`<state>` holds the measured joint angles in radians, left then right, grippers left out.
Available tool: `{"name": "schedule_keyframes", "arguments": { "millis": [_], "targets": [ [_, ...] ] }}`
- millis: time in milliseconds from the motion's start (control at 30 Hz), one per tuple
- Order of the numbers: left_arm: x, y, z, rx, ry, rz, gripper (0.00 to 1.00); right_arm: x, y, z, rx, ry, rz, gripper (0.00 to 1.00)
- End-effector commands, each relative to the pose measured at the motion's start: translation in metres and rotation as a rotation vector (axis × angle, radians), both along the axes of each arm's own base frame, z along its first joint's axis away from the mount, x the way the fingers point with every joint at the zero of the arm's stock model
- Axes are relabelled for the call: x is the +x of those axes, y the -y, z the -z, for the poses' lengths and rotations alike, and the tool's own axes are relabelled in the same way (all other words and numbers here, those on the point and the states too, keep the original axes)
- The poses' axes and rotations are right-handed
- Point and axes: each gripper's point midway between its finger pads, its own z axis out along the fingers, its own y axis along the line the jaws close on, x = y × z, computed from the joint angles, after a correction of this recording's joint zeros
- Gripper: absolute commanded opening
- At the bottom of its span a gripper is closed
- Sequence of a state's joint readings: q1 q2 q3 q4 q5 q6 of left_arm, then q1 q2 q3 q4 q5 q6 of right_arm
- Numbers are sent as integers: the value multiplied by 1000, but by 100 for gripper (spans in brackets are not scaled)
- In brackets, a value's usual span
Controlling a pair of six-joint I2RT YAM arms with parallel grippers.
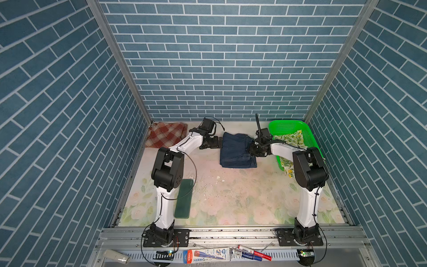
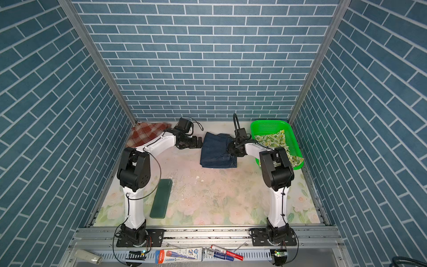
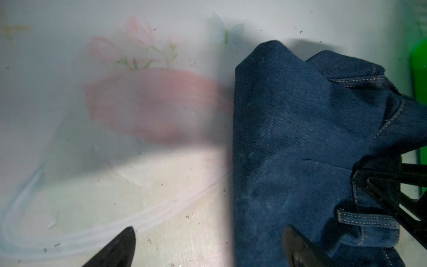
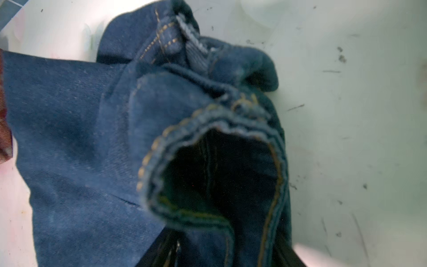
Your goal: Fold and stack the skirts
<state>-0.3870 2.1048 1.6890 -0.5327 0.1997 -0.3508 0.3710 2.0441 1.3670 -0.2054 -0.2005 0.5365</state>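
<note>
The dark blue denim skirt [image 1: 235,151] [image 2: 217,151] lies folded at the back middle of the table. My left gripper [image 1: 218,142] [image 3: 209,241] is open at its left edge, one fingertip over the table and the other over the denim [image 3: 300,138]. My right gripper [image 1: 252,149] [image 4: 226,254] sits at the skirt's right edge. Its jaws stand apart, open, with the bunched waistband [image 4: 208,129] lying between them. The plaid skirt [image 1: 165,136] [image 2: 145,134] lies folded in the back left corner. The lemon-print skirt [image 1: 291,138] [image 2: 275,138] lies in the basket, partly hidden by the right arm.
A green mesh basket [image 1: 286,122] [image 2: 265,124] stands at the back right, close to the right gripper. A flat dark green pad [image 1: 183,198] [image 2: 161,198] lies by the left arm. Blue brick walls close in the back and both sides. Pens and small packets lie on the front rail.
</note>
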Motion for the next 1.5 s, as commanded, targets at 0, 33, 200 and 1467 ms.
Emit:
{"name": "schedule_keyframes", "arguments": {
  "millis": [0, 33, 200, 1467],
  "targets": [
    [8, 19, 5, -56, 16, 54, 100, -1, 17, 8, -100, -22, 1, 57],
    [10, 22, 7, -69, 17, 58, 100, -1, 18, 9, -110, -22, 1, 57],
    [18, 45, 12, -141, 38, 95, 100, -3, 16, 16, -105, -35, -15, 56],
    [62, 99, 5, -329, 49, 76, 0, -11, 4, -26, -22, 71, -138, 62]
  ]
}}
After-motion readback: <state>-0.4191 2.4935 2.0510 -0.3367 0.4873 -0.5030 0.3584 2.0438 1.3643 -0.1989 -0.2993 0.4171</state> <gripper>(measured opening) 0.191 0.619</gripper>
